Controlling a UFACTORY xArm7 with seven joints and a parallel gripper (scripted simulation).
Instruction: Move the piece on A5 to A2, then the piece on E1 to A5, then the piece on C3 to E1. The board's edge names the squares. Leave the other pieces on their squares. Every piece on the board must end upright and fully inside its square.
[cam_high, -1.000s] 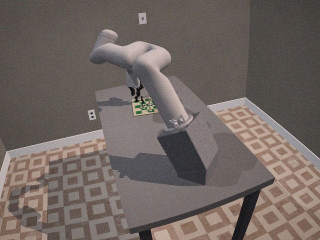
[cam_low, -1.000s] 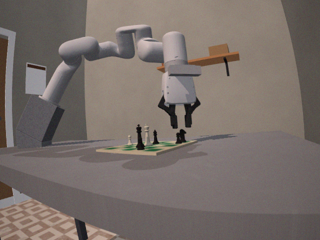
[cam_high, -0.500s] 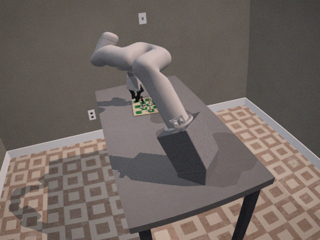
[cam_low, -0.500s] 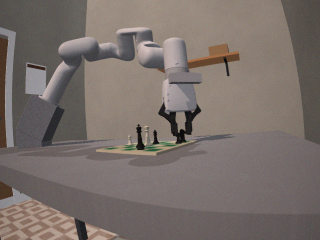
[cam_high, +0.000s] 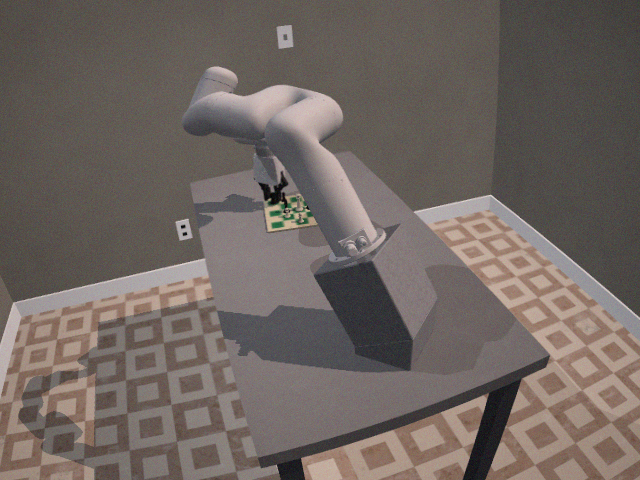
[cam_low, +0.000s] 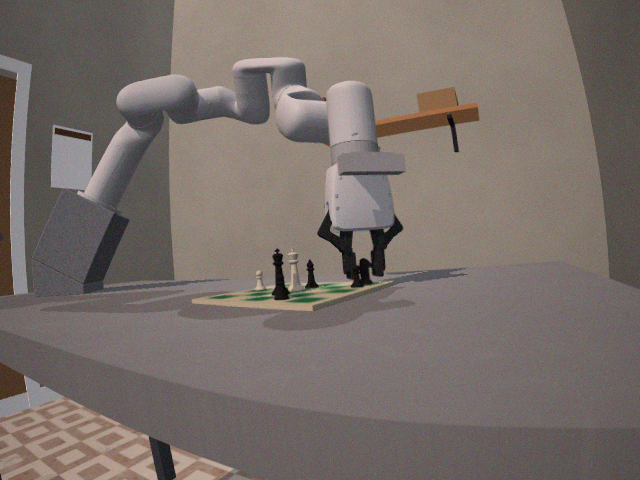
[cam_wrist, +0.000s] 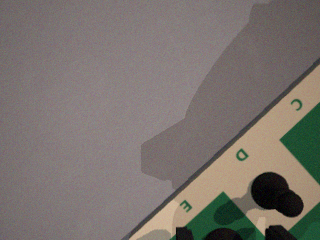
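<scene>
The green and cream chessboard (cam_low: 294, 297) lies on the grey table; it also shows in the top view (cam_high: 289, 212). My gripper (cam_low: 363, 268) is low over the board's far corner, fingers open on either side of a small black piece (cam_low: 365, 270) that stands on the board. In the wrist view this piece (cam_wrist: 222, 234) is at the bottom edge, on the green corner square by the letter E, between my two fingertips. Another black piece (cam_wrist: 276, 194) stands one square over, in column D. The fingers stand apart from the piece.
A white pawn (cam_low: 260, 279), a tall black piece (cam_low: 279, 273), a tall white piece (cam_low: 294, 269) and a black bishop (cam_low: 310, 274) stand further along the board. The arm's base block (cam_high: 379, 304) sits mid-table. A wooden shelf (cam_low: 429, 116) hangs on the wall behind.
</scene>
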